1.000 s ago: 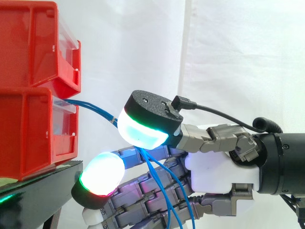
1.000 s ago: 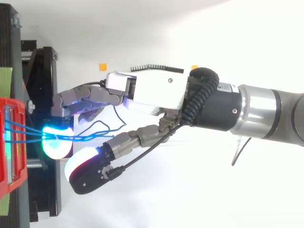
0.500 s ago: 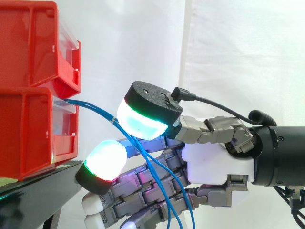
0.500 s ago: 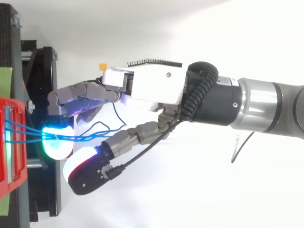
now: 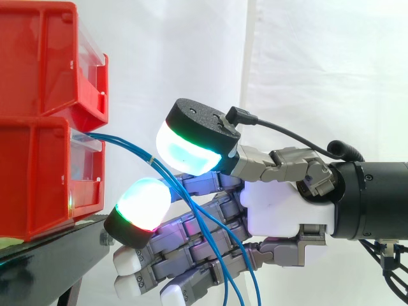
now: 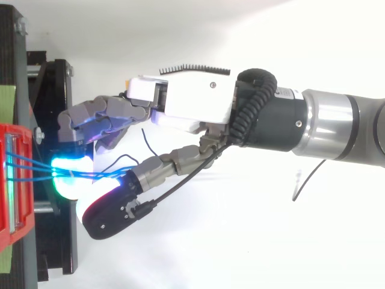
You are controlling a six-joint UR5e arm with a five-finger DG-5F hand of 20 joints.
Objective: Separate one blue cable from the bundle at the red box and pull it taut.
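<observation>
top | blue cables (image 6: 48,172) run from red box (image 6: 15,238) to cyan pad (image 6: 65,183) of hand (image 6: 186,105)

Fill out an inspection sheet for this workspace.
Surface: black stand carrying stacked red bins.
Job's things: blue cables leave the lower bin as one bundle; none pulled apart from the rest.
Clutter: nothing seen.
Hand: hand open, its thumb and fingers apart, the bundle running between them.
Cables: slack, hanging down across the fingers.
Surroundings: white curtain behind.
</observation>
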